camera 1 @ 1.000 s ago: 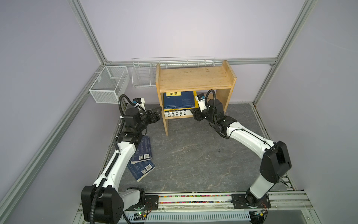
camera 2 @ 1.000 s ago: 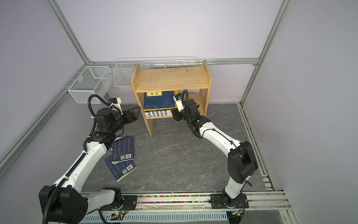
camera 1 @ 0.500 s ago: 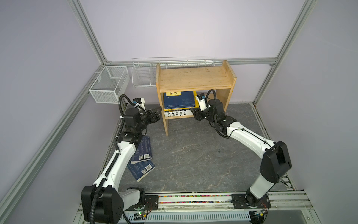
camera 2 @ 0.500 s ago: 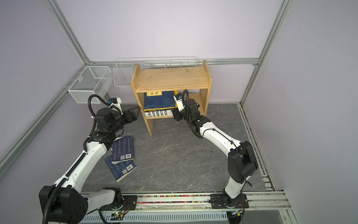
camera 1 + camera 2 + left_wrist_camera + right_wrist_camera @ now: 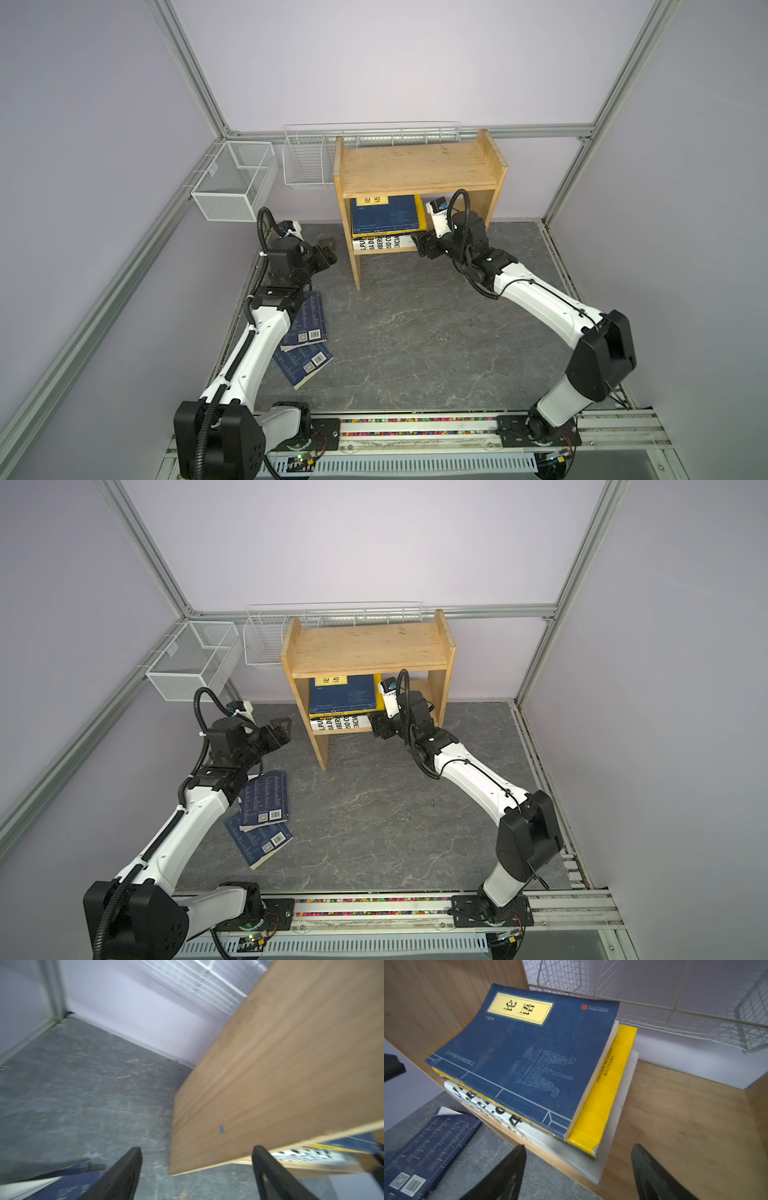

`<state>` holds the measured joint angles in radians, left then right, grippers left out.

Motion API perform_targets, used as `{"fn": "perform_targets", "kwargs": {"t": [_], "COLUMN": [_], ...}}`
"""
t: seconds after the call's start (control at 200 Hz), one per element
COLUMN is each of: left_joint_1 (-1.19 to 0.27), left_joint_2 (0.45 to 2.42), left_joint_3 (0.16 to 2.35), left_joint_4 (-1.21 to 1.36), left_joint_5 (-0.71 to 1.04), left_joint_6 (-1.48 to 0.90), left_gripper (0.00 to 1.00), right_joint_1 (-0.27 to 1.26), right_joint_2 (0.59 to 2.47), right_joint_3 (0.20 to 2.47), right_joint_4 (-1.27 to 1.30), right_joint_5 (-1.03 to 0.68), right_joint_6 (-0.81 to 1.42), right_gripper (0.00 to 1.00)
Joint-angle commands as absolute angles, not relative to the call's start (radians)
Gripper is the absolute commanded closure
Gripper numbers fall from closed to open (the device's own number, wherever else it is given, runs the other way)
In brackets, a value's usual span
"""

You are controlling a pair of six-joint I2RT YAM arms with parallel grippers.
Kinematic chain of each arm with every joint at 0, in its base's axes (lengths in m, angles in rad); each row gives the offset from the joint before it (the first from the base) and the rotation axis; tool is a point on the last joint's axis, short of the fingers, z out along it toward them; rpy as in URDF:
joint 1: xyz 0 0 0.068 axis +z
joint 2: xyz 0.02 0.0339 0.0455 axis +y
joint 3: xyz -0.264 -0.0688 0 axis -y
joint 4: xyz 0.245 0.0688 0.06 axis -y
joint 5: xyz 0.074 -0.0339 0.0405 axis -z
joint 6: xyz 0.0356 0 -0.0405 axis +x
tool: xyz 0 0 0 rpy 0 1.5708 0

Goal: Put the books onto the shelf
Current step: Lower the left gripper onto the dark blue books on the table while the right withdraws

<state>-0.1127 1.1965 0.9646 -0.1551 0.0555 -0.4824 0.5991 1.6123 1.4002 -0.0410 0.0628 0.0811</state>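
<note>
Between pickups by the shelf point(image 5: 419, 166) with left fingers point(image 5: 124, 1172) and right fingers point(image 5: 506, 1174) spread empty, gotta grab the two navy books point(image 5: 311, 322) off the table point(image 5: 415, 340) next.

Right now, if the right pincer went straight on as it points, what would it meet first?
The right pincer would most likely meet the near corner of the white book at the stack's bottom, just under the yellow book. Depth is unclear; the shelf's lower board might come first.

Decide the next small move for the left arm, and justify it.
Probably lower the left end effector, open and empty, toward the upper navy book on the grey tabletop; it and the lower navy book lie off the shelf.
</note>
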Motion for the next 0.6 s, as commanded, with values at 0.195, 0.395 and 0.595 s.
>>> {"fn": "perform_targets", "kwargs": {"t": [0.195, 0.395, 0.595], "left_joint_1": [0.148, 0.182, 0.250], "left_joint_2": [1.290, 1.445, 1.575], "left_joint_3": [0.807, 0.828, 0.838], "left_joint_4": [-0.328, -0.343, -0.305], "left_joint_5": [-0.072, -0.150, -0.094], "left_joint_6": [-0.717, -0.712, -0.680], "left_gripper": [0.11, 0.07, 0.06], "right_joint_1": [0.644, 0.692, 0.706], "right_joint_2": [1.415, 1.390, 1.473], "right_joint_3": [1.222, 1.071, 1.026], "right_joint_4": [-0.107, -0.021, 0.077], "right_joint_5": [-0.044, -0.091, -0.145], "right_joint_6": [0.395, 0.548, 0.620], "right_gripper": [0.09, 0.03, 0.04]}}
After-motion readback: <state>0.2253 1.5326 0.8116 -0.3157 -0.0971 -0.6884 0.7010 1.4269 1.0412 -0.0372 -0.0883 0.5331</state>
